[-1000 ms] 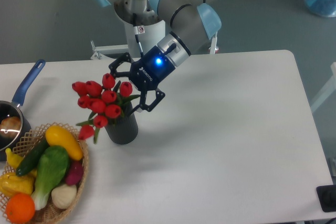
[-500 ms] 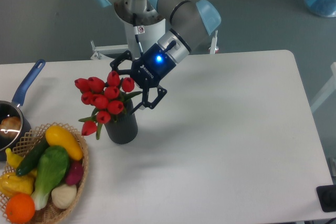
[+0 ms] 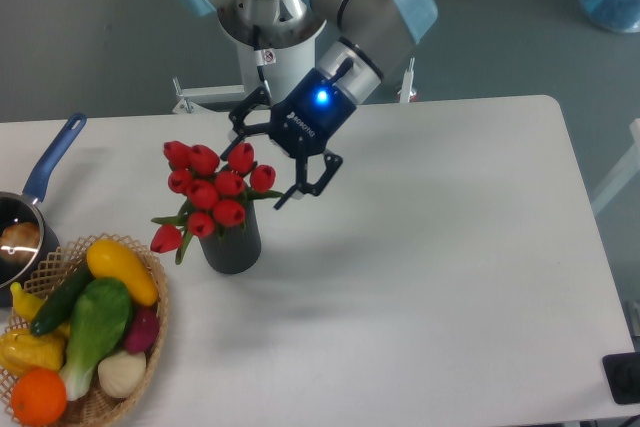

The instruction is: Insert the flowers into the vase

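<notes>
red flowers [image 3: 213,190] with green leaves, dark grey vase [image 3: 231,249], black hand [image 3: 277,169] glowing blue.

Probably a lab: robot arm [image 3: 370,7] at bare white table [image 3: 450,247].

Vase [image 3: 232,250] mouth hidden behind flowers [image 3: 213,190]

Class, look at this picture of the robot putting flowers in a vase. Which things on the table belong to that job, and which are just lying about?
Part of the job:
- flowers, red tulips standing in the vase
- vase, dark grey
- end effector, open beside the blooms

Just lying about:
- wicker basket of produce, front left
- saucepan with a blue handle, left edge
</notes>
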Robot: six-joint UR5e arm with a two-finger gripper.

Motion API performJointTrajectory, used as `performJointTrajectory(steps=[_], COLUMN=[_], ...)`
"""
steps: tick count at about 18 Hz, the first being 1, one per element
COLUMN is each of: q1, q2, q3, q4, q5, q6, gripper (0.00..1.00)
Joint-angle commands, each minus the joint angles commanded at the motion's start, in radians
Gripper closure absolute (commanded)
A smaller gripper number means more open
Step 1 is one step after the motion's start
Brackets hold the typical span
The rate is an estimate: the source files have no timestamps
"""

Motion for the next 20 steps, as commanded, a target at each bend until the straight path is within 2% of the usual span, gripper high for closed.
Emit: performJointTrajectory(steps=[4, 9, 13, 17, 20], q1=[0.022, 0.057, 0.054, 0.064, 0.094], q2=[0.000, -0.003, -0.023, -0.052, -0.073], q3=[0.003, 0.028, 0.100, 0.166, 0.208], q4=[0.000, 0.000, 0.002, 0.011, 0.011], q5=[0.005, 0.096, 0.242, 0.452, 0.526], q6=[0.000, 0.003, 0.070, 0.285, 0.308], gripper=[0.00, 0.00, 0.00, 0.00, 0.00])
